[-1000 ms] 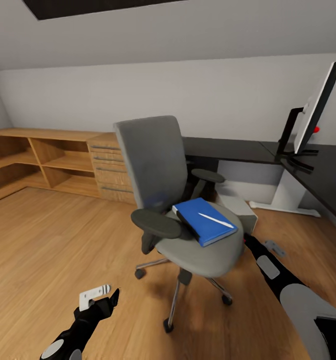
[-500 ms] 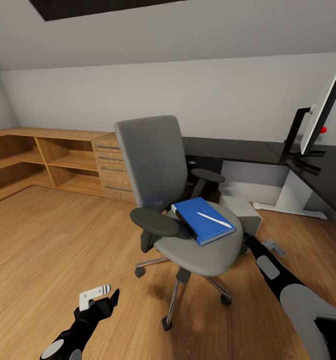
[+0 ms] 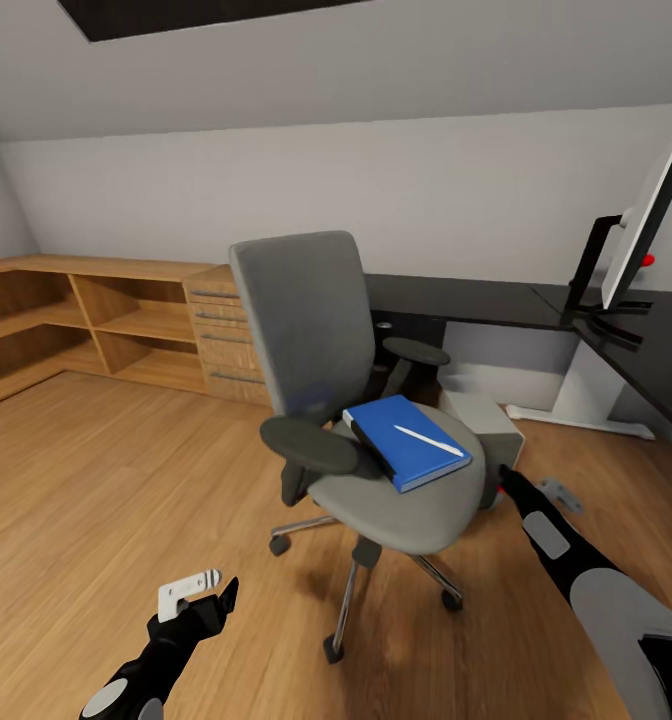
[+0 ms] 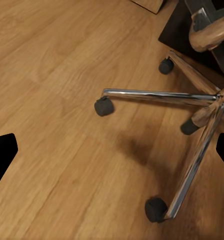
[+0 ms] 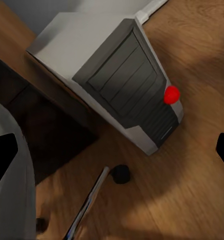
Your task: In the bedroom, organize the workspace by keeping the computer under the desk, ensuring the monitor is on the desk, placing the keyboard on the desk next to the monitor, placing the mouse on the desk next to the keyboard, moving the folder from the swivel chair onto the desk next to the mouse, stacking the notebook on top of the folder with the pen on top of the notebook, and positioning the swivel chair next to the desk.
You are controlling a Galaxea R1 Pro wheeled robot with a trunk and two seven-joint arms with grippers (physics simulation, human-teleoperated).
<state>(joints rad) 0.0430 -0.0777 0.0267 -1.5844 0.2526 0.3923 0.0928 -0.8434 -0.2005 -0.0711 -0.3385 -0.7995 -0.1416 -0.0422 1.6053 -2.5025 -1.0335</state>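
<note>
**Oak floor, chair not yet cleared**

Oak floor (image 3: 96, 480) lies under both claws. Left gripper (image 3: 198, 592) and right gripper (image 3: 551, 492): fingers spread wide, empty. Folder (image 3: 401, 445) lies on the swivel chair (image 3: 316, 340), above-left of the right claw; next, reach for it.

The chair's (image 3: 376, 400) seat hides part of the computer (image 3: 486, 425) behind it. The monitor (image 3: 648, 225) is cut off by the right edge of the head view, as is the desk (image 3: 496, 300) at its right end. A dark sliver under the folder's (image 3: 406, 442) left edge may be the notebook; too little shows to tell. The right gripper's (image 3: 554, 492) finger spread is unclear.
</note>
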